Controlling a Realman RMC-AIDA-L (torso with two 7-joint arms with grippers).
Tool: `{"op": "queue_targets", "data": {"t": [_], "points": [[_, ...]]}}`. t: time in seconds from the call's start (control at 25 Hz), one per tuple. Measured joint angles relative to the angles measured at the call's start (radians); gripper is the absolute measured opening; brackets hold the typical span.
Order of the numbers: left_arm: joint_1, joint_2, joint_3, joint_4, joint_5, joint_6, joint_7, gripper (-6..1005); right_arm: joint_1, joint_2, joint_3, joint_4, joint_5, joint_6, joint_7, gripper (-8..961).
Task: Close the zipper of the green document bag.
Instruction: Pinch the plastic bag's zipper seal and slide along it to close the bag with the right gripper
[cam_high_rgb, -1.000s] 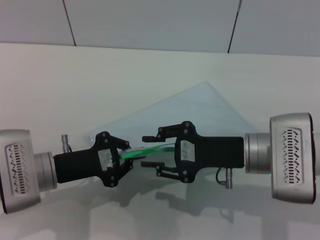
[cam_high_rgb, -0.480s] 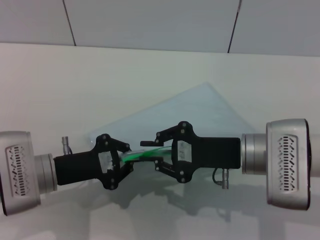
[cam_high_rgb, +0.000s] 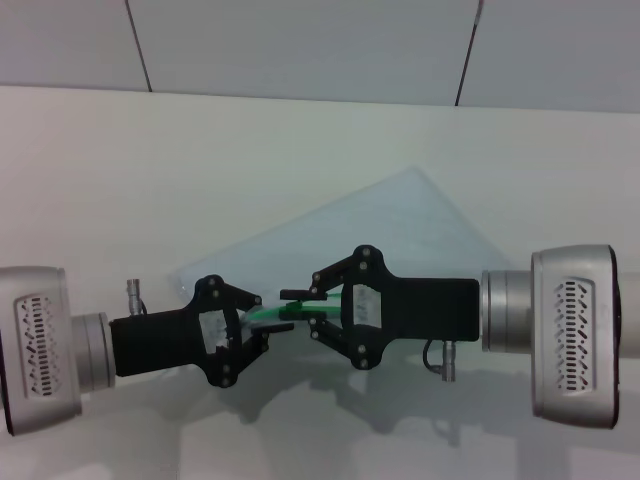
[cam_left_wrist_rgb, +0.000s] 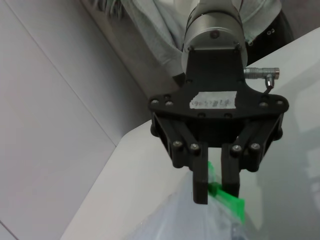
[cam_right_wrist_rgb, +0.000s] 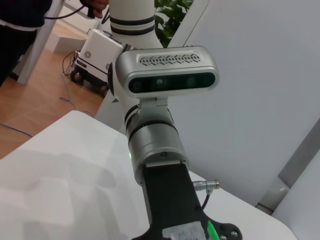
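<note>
The green document bag (cam_high_rgb: 385, 225) lies flat on the white table (cam_high_rgb: 130, 170), a translucent pale pouch. Its near corner is lifted between my two grippers. The bright green zipper (cam_high_rgb: 268, 313) runs along that near edge. My left gripper (cam_high_rgb: 255, 326) is shut on the bag's green edge at its end. Just to the right of it, my right gripper (cam_high_rgb: 295, 308) is closing on the zipper. The left wrist view shows the right gripper (cam_left_wrist_rgb: 215, 186) head-on, its fingers (cam_left_wrist_rgb: 200, 180) closing around the green zipper (cam_left_wrist_rgb: 229, 199) above the bag (cam_left_wrist_rgb: 170, 222).
Both arms reach in low over the table's near part, wrists facing each other. Grey wall panels (cam_high_rgb: 300, 40) stand behind the table's far edge. In the right wrist view the left arm (cam_right_wrist_rgb: 155, 145) and a sliver of the green zipper (cam_right_wrist_rgb: 212, 231) fill the middle.
My right gripper has stayed in place and its fingers have gone from open to nearly shut on the green zipper. The left gripper has kept its hold.
</note>
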Motion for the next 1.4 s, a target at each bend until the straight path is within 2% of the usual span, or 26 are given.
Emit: {"op": "queue_targets", "data": {"t": [0.52, 1.4], "points": [[0.002, 0.000, 0.000, 0.000, 0.000, 0.000, 0.000, 55, -0.003, 0.000, -0.008, -0.003, -0.003, 0.000, -0.001, 81], [0.020, 0.010, 0.000, 0.000, -0.008, 0.012, 0.000, 55, -0.057, -0.003, 0.014, -0.006, 0.002, 0.052, 0.000, 76]]}}
